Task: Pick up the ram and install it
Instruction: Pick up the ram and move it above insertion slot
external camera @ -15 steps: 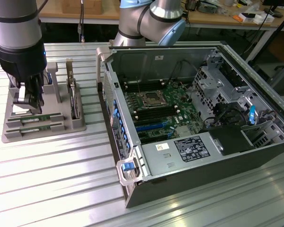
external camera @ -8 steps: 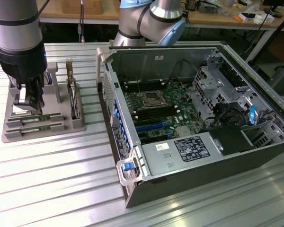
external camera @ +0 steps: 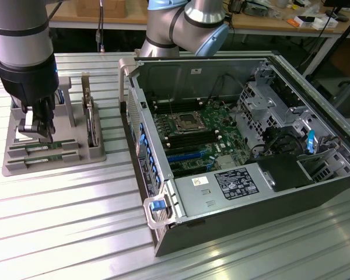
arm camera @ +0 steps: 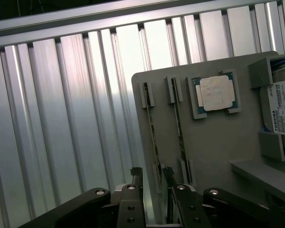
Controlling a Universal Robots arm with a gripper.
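Observation:
Two ram sticks stand on edge in slots of a grey holder tray (arm camera: 213, 142). One ram (arm camera: 151, 124) runs between my fingertips; the other ram (arm camera: 179, 124) lies just outside them. My gripper (arm camera: 152, 175) is open, one finger on each side of the first stick, with a gap on both sides. In the exterior view my gripper (external camera: 38, 137) hangs low over the tray (external camera: 11, 166) at the exterior view's left, just above the green ram (external camera: 58, 144). The open computer case (external camera: 233, 227) with its motherboard (external camera: 198, 137) lies to the exterior view's right.
On the same tray sit a square silver CPU (arm camera: 216, 92), a hard drive lying label up and an upright thin card (arm camera: 281, 107), seen beside my gripper in the exterior view. Everything rests on a ribbed aluminium table (external camera: 76, 221). A workbench with clutter stands behind.

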